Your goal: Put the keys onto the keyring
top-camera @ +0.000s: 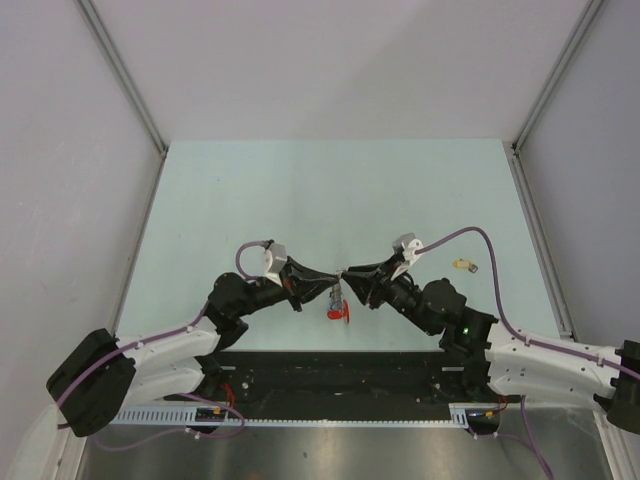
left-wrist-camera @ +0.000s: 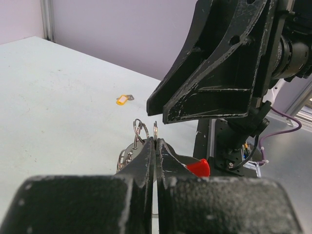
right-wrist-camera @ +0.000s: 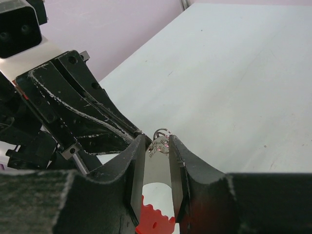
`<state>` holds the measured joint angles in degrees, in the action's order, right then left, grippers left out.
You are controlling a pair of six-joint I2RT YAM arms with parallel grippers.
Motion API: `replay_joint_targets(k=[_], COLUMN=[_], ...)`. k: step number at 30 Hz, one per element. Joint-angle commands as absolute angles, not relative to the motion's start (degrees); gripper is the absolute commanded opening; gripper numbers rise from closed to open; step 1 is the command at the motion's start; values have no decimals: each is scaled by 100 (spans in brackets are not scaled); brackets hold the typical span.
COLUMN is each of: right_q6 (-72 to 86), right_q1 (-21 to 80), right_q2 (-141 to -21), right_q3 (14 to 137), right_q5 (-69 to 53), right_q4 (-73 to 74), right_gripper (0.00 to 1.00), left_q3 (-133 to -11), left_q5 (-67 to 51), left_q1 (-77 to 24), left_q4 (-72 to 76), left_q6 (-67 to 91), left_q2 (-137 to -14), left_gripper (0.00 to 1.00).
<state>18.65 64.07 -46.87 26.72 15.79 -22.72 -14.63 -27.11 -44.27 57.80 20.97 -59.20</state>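
The keyring (top-camera: 338, 298) hangs between both grippers above the table, its red end piece (top-camera: 340, 313) lowest. My left gripper (left-wrist-camera: 156, 141) is shut on a thin metal ring (left-wrist-camera: 155, 129), with more rings (left-wrist-camera: 140, 130) just left of the tips and the red end piece (left-wrist-camera: 199, 167) to the right. My right gripper (right-wrist-camera: 157, 141) is closing across the grey strap (right-wrist-camera: 158, 163), its fingers (right-wrist-camera: 134, 161) on each edge; the rings (right-wrist-camera: 162, 133) sit at the tips and the red piece (right-wrist-camera: 156, 222) below. A yellow-headed key (top-camera: 465, 265) lies on the table, apart from the grippers, also in the left wrist view (left-wrist-camera: 124, 99).
The pale green table (top-camera: 330, 190) is bounded by white walls with metal rails at left and right. The black base plate (top-camera: 330, 375) of the arms runs along the near edge. A purple cable (top-camera: 470, 235) loops over the right arm near the yellow key.
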Motion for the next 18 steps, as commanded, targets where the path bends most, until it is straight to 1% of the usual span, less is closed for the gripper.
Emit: replay_joint_targets(k=[1, 10, 18], right_q6=[2004, 2144, 2276], right_q1=[6442, 6442, 6477], right_q2=[-4764, -5001, -5133], right_q3=[2672, 2672, 2663], right_q5=[1652, 1705, 1811], right_q4=[-2601, -2707, -2768], right_gripper=[31, 29, 23], left_q3=[-1547, -1556, -1529], left_q5=[-2584, -2479, -2364], left_q1=[-4491, -4561, -4658], left_q4=[6231, 6301, 6495], left_q6=[2048, 2074, 1978], left_q2=[-5792, -5810, -5862], left_gripper=[0, 0, 0])
